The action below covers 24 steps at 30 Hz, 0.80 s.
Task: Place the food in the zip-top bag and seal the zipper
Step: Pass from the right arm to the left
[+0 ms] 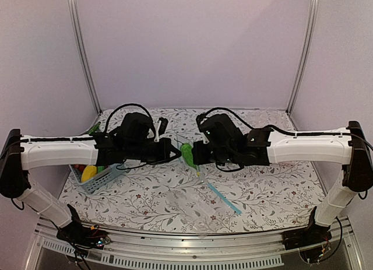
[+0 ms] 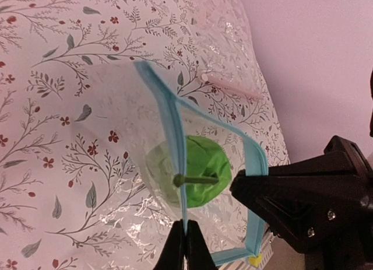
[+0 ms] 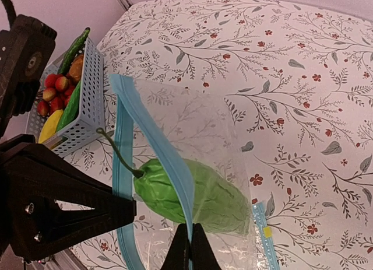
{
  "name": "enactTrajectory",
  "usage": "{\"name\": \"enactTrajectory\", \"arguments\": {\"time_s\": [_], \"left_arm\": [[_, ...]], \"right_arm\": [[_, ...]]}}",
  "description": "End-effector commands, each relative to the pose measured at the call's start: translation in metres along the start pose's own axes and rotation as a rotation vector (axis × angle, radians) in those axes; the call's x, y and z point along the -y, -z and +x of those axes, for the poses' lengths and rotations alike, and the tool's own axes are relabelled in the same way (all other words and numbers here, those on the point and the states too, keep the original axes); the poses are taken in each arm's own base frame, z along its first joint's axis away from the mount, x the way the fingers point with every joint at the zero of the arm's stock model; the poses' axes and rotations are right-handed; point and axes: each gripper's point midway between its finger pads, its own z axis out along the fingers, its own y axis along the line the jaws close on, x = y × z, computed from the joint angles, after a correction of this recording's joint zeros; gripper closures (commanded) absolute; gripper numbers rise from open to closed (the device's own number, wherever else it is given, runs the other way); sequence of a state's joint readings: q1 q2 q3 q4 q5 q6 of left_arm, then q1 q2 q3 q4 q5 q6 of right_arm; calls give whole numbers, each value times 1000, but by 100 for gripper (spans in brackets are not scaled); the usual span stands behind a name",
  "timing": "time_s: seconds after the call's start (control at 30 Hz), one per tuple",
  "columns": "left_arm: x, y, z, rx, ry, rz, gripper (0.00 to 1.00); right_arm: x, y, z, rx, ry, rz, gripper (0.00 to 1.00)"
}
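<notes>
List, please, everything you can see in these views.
Small bag: one, clear with blue zipper, held up between both grippers.
Green toy food: one, inside that bag.
Basket: one, pale blue, table's left side.
Yellow toy food: one, in basket.
Berries: several, red, in basket.
Long vegetable: one, dark green, in basket.
Second bag: one, clear with blue strip, flat on table.
Third bag: one, clear, pink strip, on table.
Left gripper and right gripper: two, black, pinching the zipper.
</notes>
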<state>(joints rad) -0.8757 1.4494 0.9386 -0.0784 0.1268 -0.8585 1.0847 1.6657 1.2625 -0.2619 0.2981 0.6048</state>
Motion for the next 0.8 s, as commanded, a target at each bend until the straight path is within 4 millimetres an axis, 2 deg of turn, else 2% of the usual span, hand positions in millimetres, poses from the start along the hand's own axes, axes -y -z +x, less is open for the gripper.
{"name": "enactTrajectory", "arguments": {"time_s": [0.0,0.1,0.17,0.2,0.33,0.4,0.5,0.57,0.63,0.7,0.77], "left_arm": [[29,8,-7,27,-115,101,100],[46,11,-5,27,-165,176,100],[47,11,-1,20,-180,193,100],[42,9,0,18,-174,173,100],[-2,-3,4,-3,-64,27,100],[-2,-10,6,-8,-34,63,100],[5,-18,7,-12,-15,120,100],[1,-23,7,-16,-8,103,100],[-4,-28,8,-23,-3,85,100],[-7,-32,8,-32,6,85,100],[-10,-36,10,-44,14,82,100]], "right_arm": [[12,-13,9,-44,-58,25,100],[18,-19,14,-62,-80,41,100],[23,-20,13,-62,-86,52,100],[25,-20,14,-63,-86,59,100],[30,-12,12,-53,-84,77,100],[30,-8,11,-53,-76,72,100],[28,-1,12,-64,-55,49,88],[25,8,10,-71,-44,20,73],[23,15,11,-81,-33,4,66],[20,22,11,-89,-22,-18,66],[15,29,13,-102,-16,-49,73]]}}
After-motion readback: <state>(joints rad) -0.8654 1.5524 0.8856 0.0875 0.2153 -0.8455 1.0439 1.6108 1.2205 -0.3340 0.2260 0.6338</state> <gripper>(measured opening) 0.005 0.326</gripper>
